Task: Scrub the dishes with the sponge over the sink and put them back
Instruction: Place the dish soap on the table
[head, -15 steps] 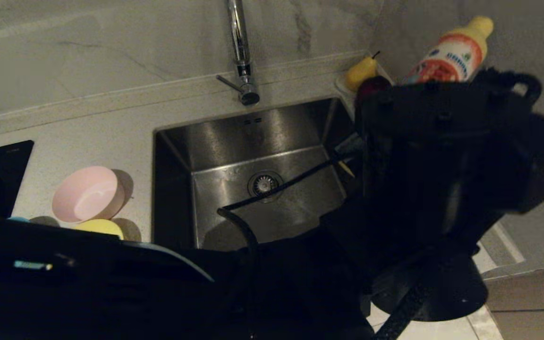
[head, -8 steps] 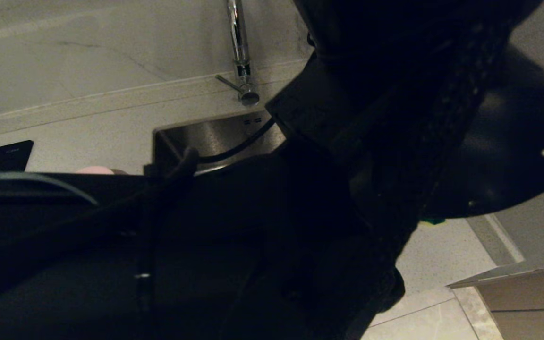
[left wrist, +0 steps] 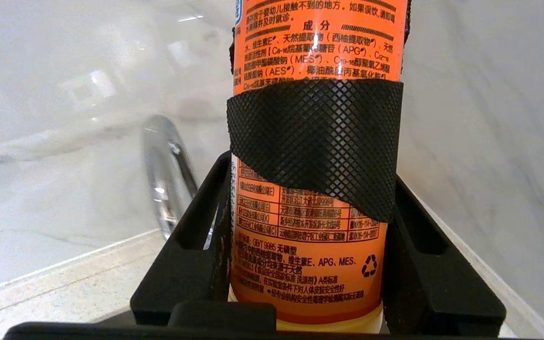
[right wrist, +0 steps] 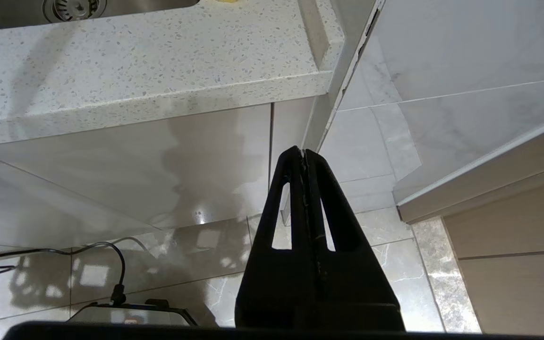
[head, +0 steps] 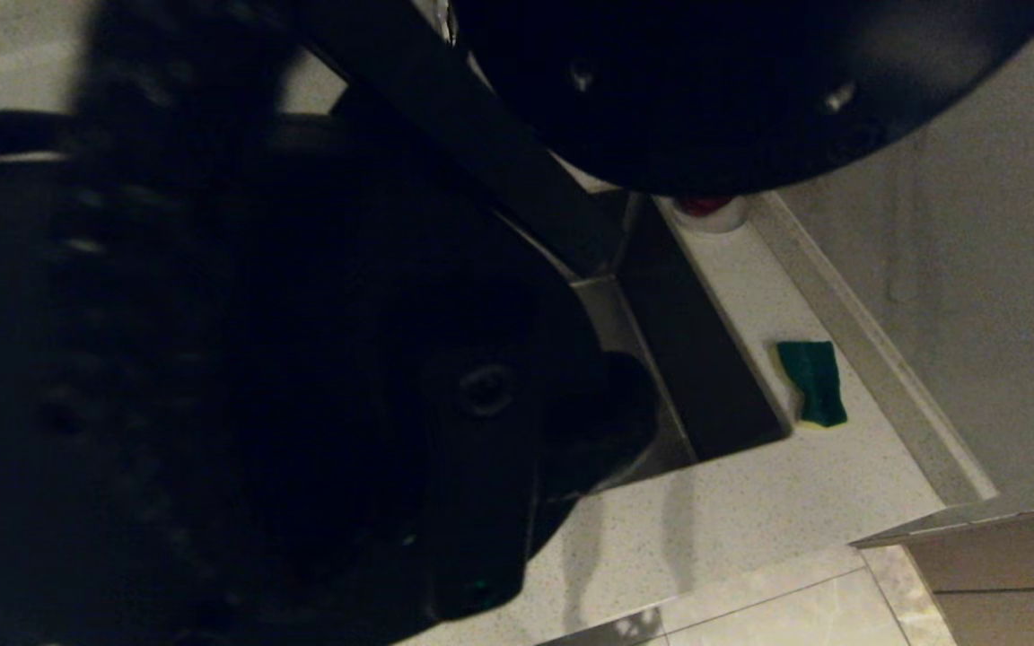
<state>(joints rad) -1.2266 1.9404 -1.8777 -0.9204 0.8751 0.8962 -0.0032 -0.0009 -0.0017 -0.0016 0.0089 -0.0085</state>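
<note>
Left wrist view: the left gripper [left wrist: 317, 156] is clamped on an orange detergent bottle [left wrist: 317, 264]. One mesh-covered pad [left wrist: 317, 146] lies across the label; the black finger frames sit on both sides of the body. The bottle stands upright, across the fingers. The chrome tap [left wrist: 165, 174] is seen beside the bottle, further out, not touching.

Head view: most of the frame is blocked by the left arm [head: 257, 359], raised close to the lens. The dishes are hidden; posn cannot be told. The sponge [head: 811, 381] lies on the countertop [head: 732, 520], green side up, just beside the rim of the sink [head: 705, 377], apart from both grippers. Its long axis runs approx. parallel to that rim.

Right wrist view: the right gripper [right wrist: 306, 158] is parked above counter level, fingers pressed together, nothing held, pointing at the cabinet front and floor.

Key relation, as a judgement: the sponge lies on the right-arm side of the sink, so the right gripper is prob. the nearer one, forward of its parked posn. The left gripper is occupied by the bottle. A grasp across the sponge's short width is likely needed. Scrubbing is judged not yet begun.
</note>
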